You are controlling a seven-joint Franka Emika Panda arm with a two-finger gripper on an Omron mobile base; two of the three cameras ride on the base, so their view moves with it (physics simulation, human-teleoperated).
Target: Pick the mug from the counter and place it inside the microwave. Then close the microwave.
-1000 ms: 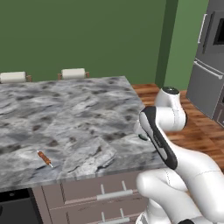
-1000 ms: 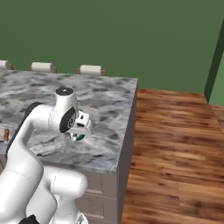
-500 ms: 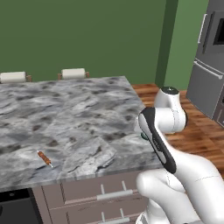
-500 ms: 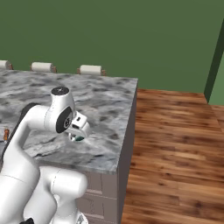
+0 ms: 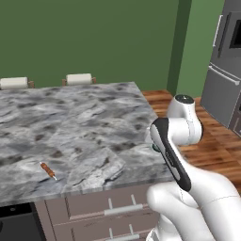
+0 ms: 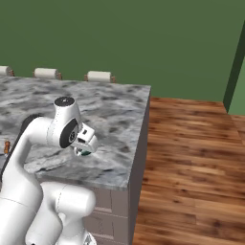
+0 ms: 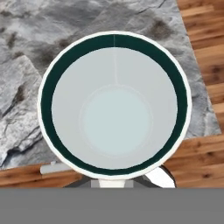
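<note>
The mug [image 7: 114,103], white with a dark green inner rim and empty, is seen from straight above in the hand view, over the counter's [image 7: 52,39] right corner with wood floor beyond the edge. My gripper [image 7: 114,178] is shut on the mug's handle. In the right base view the gripper [image 6: 84,145] hangs low over the marbled counter [image 6: 110,110] near its front right corner, with the mug's green edge [image 6: 85,153] showing under it. In the left base view the arm hides most of the mug [image 5: 155,148]. A dark-grey built-in appliance [image 5: 231,35] at the far right may be the microwave.
A thin orange-brown stick [image 5: 48,170] lies near the counter's front left; it also shows as the stick [image 6: 6,146] at the right base view's left edge. Chair backs [image 5: 78,78] line the far side. Wood floor [image 6: 191,158] spreads right of the counter. Drawers [image 5: 117,209] sit below.
The arm has swung slightly to the left with the mug still in the gripper. The stick has not moved.
</note>
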